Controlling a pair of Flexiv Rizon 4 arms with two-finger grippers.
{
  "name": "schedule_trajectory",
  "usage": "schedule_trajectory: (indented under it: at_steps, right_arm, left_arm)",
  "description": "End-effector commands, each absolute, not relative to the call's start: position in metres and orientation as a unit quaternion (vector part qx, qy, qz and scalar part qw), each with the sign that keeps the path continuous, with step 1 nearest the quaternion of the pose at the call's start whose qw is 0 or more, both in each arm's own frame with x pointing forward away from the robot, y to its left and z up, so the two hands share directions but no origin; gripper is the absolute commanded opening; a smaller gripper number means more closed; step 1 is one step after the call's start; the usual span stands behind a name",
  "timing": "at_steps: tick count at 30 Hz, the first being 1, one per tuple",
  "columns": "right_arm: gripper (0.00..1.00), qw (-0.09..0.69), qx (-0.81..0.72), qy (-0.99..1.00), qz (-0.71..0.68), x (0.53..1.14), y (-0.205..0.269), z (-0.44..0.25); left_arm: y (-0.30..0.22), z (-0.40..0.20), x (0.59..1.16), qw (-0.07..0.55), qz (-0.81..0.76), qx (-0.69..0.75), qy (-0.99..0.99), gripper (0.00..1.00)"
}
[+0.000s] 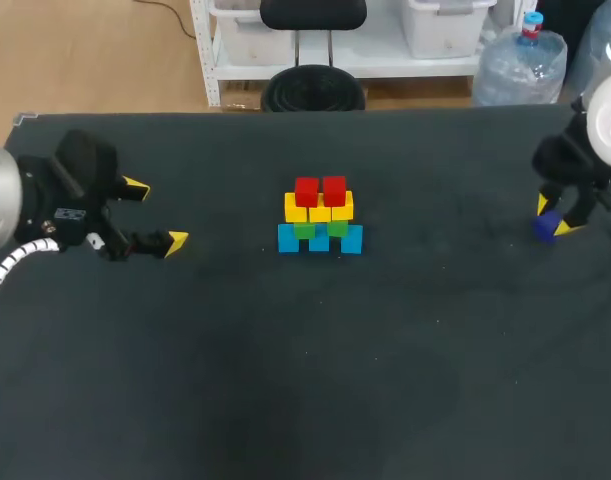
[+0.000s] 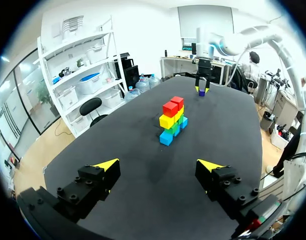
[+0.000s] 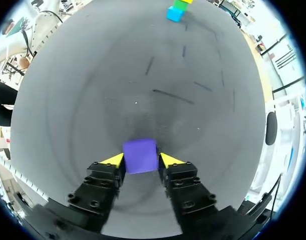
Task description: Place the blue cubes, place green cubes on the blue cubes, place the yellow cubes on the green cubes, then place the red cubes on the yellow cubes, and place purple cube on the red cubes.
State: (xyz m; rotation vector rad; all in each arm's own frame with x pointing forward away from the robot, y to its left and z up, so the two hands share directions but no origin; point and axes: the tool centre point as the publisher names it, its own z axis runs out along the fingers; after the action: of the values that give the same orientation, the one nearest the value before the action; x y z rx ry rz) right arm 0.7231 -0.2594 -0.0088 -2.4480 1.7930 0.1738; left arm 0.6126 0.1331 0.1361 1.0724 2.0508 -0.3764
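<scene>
We are reaching in from the left edge of the head view with our left arm [image 1: 0, 205], its wrist held well above the table [image 1: 305, 380] and tilted partly down, with the fingers pointing toward the middle. The left claw [image 1: 156, 213] is standing wide open, its two yellow tips well apart and gripping nothing. In the left wrist view the same claw [image 2: 159, 165] is showing only dark tabletop between its fingers.

Our right arm [image 1: 607, 125] is coming in at the right edge, in the upper half of the frame, with its wrist turned down so the fingers are pointing at the table. The right claw [image 1: 555, 216] is pinching the purple cube [image 1: 544, 228]. In the right wrist view this claw [image 3: 141, 160] is pressing both tips against opposite sides of the cube [image 3: 140, 156], opened only to the cube's width. We cannot tell whether the cube is resting on the table or hanging just above it.

Farther out, in the middle of the head view and well apart from both claws, the pile is standing. The blue cubes [image 1: 288, 238] are forming the bottom row, the green cubes [image 1: 337, 228] are sitting on them, the yellow cubes [image 1: 296, 208] are lying above, and the red cubes [image 1: 334, 189] are sitting side by side on top. In the left wrist view the pile is rising straight ahead of the open claw, and beyond it the right claw [image 2: 202, 91] is hanging fingers-down.
</scene>
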Motion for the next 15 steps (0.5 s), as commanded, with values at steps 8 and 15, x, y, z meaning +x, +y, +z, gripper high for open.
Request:
schedule_trajectory:
  at_steps: [8,15]
  right_arm:
    - [0.00,0.065,-0.791,0.606,0.060,0.726,-0.257,-0.003]
    - [0.00,0.056,-0.752,0.656,0.036,0.718,-0.231,0.019]
  left_arm:
    - [0.130,0.137,0.613,0.384,-0.142,0.420,0.810,1.00]
    - [0.130,0.137,0.613,0.384,-0.142,0.420,0.810,1.00]
